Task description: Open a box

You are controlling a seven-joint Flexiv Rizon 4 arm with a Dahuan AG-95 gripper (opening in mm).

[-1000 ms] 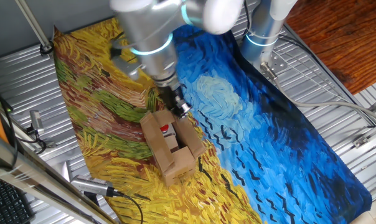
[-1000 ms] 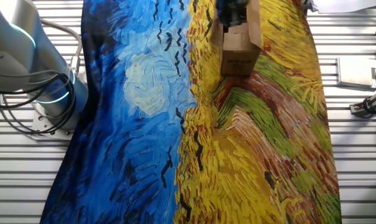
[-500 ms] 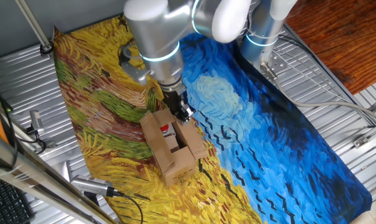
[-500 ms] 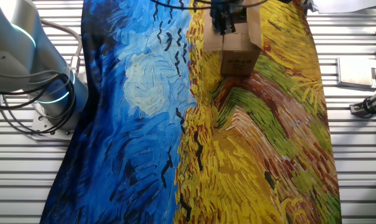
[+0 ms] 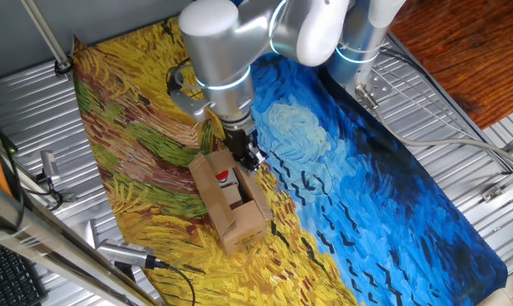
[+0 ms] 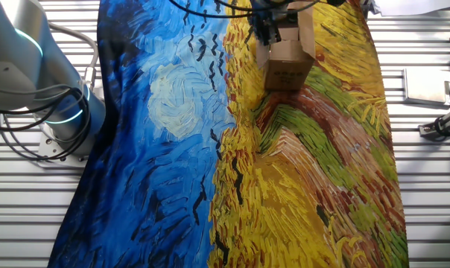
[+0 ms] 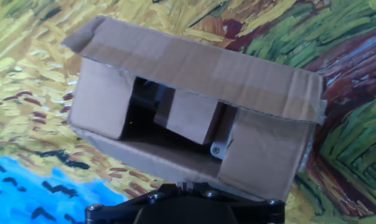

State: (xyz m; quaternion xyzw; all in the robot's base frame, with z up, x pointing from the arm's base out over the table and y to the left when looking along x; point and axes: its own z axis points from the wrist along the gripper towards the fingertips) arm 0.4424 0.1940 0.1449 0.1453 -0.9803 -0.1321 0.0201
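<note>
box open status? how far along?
Done: the box has its far long flap folded back, showing the insert with a red button. In hand: the end effector sits at the near long flap. Left: both short end flaps partly cover the opening.

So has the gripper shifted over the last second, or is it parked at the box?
Yes. In one fixed view the gripper has moved down at the box.
</note>
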